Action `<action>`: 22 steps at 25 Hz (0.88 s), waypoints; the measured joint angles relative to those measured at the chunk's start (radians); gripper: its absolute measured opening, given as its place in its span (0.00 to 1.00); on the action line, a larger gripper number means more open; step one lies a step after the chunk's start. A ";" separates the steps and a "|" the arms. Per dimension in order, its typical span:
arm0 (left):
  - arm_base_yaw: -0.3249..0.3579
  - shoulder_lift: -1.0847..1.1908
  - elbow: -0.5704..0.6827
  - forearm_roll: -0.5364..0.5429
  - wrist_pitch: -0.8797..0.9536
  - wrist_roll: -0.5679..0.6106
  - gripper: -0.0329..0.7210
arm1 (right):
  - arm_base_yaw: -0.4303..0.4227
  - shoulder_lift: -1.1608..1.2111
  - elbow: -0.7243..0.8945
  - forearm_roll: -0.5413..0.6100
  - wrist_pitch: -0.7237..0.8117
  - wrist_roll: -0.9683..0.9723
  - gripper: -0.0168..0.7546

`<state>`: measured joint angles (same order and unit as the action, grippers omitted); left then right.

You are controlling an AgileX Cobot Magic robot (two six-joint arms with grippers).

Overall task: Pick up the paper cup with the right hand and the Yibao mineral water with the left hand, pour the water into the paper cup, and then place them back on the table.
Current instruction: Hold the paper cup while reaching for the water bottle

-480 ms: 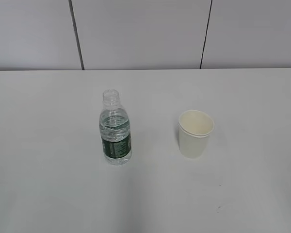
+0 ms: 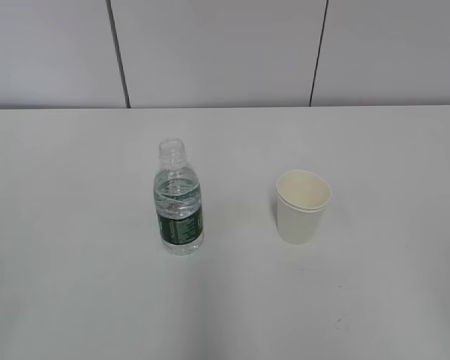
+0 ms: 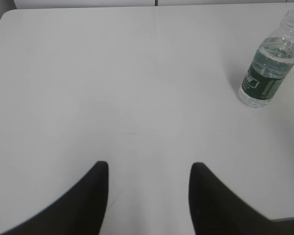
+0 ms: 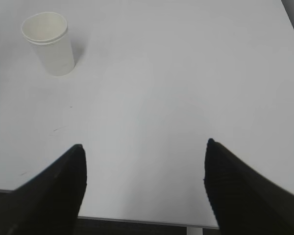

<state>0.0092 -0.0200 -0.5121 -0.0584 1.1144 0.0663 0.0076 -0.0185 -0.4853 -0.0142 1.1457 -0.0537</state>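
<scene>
The Yibao mineral water (image 2: 179,202), a clear ribbed bottle with a dark green label and no cap, stands upright on the white table (image 2: 75,285). The cream-white paper cup (image 2: 302,205) stands upright to its right, apart from it. No arm shows in the exterior view. In the left wrist view my left gripper (image 3: 149,166) is open and empty, with the bottle (image 3: 268,71) far off at the upper right. In the right wrist view my right gripper (image 4: 144,145) is open and empty near the table's front edge, with the cup (image 4: 48,43) far off at the upper left.
A grey panelled wall (image 2: 225,52) with dark seams runs behind the table. The table's front edge (image 4: 137,221) lies just under my right gripper. A few tiny dark specks (image 2: 337,322) mark the tabletop.
</scene>
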 joint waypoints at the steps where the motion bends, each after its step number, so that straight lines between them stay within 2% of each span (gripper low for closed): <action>1: 0.000 0.000 0.000 0.000 0.000 0.000 0.49 | 0.000 0.000 0.000 0.000 0.000 0.000 0.78; 22: 0.000 0.000 0.000 0.000 0.000 0.000 0.48 | 0.000 0.000 0.000 0.000 0.000 0.000 0.78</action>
<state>0.0092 -0.0200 -0.5121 -0.0584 1.1144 0.0663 0.0076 -0.0185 -0.4853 -0.0142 1.1457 -0.0537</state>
